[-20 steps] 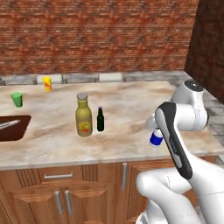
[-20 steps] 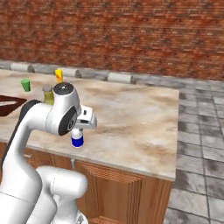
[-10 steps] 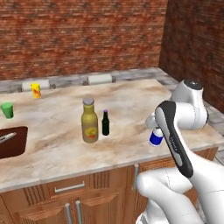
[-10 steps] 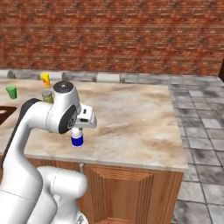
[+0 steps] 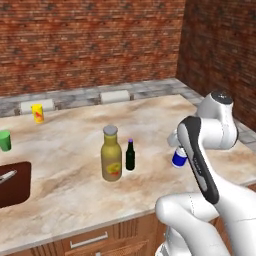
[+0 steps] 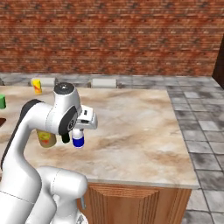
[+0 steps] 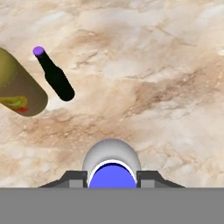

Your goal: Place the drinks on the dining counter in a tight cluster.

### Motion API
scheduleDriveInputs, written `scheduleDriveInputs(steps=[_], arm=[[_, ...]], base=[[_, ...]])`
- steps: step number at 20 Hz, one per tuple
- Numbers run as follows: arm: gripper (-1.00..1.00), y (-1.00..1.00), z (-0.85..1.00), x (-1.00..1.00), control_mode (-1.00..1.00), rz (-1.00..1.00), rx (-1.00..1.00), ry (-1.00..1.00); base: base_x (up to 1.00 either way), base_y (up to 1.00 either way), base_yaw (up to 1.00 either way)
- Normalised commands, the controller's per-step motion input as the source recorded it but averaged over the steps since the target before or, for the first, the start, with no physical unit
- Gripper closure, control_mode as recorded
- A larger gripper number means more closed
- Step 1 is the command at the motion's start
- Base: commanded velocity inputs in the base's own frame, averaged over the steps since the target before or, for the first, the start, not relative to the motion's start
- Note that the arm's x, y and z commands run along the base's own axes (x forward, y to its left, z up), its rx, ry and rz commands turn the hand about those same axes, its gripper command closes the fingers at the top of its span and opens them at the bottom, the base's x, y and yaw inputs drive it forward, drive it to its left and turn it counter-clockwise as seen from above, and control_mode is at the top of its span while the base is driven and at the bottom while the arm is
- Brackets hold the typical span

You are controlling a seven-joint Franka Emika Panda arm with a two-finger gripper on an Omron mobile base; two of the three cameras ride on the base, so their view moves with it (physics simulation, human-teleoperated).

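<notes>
Your gripper pinches the small white-and-blue bottle between its two dark fingertips, holding it above the dining counter near the front edge in the left base view. Left of it in that view, apart from the held bottle, the small dark bottle with the purple cap stands upright just beside the tall olive-yellow bottle, the two close but not touching. Farther back along the counter you see a small yellow cup and a small green cup, with red brick wall behind.
</notes>
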Motion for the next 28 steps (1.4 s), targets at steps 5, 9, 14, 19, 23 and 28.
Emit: scheduleDriveInputs(steps=[5, 9, 14, 19, 23, 28], arm=[[1.0, 0.0, 0.0, 0.0, 1.0, 0.0, 0.0, 0.0], [1.0, 0.0, 0.0, 0.0, 1.0, 0.0, 0.0, 0.0], [1.0, 0.0, 0.0, 0.03, -1.0, 0.0, 0.0, 0.02], [1.0, 0.13, 0.01, 0.36, -1.0, 0.09, -0.07, 0.18], [1.0, 0.21, 0.0, 0.47, -1.0, 0.26, -0.05, 0.19], [1.0, 0.0, -0.33, 0.19, -1.0, 0.26, 0.04, -0.15]], base=[[0.0, 0.0, 0.0], [0.0, 0.0, 0.0], [0.01, 0.0, 0.0], [0.0, 0.0, 0.0], [0.0, 0.0, 0.0], [0.0, 0.0, 0.0]])
